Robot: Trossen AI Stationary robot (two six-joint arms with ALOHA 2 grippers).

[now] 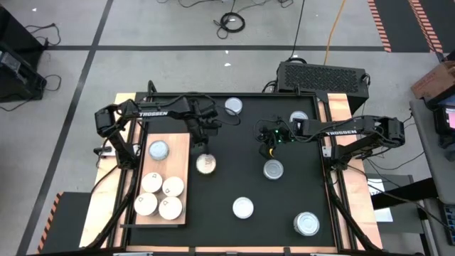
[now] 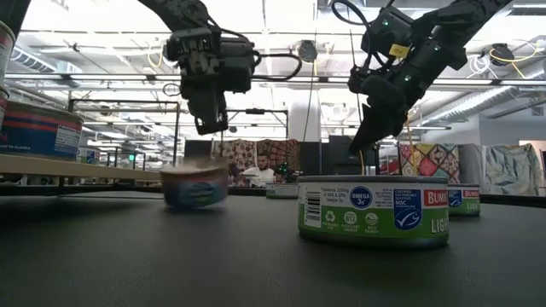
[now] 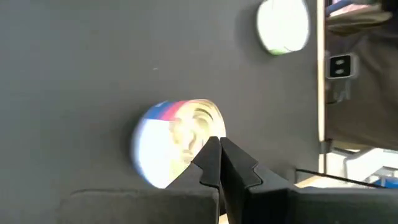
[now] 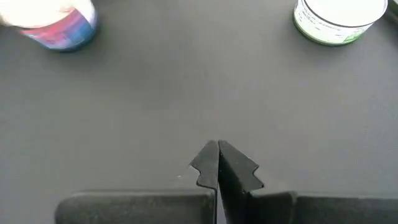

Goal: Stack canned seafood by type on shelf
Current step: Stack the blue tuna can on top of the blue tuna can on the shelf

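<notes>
Canned seafood, item nearest to hand: one cream-topped tin (image 1: 206,163) tipped and moving on the black mat (image 1: 234,185), just off the shelf's inner edge. The left pincer (image 1: 202,144) hangs directly above and slightly to the far side of it, not touching; the low view shows clear air between the fingertips and the tin's lid. Being round and flat, the tin has no long axis to align with, so any approach angle should serve. The left pincer is clenched with nothing between its fingers. The right pincer (image 1: 269,151), likewise clenched and empty, hovers over the mat's middle, just short of a silver-topped tin (image 1: 274,169), and is well apart from the cream one; the left arm is plainly the nearer. Tin appearance: pale lid, side label in blue with a red band, blurred in the low view. Shelf (image 1: 183,142): light wooden board on the left, carrying four cream-topped tins (image 1: 160,195) clustered at its near end and one silver-topped tin (image 1: 158,150) farther back. Judged: the fingers must part before descending.
</notes>
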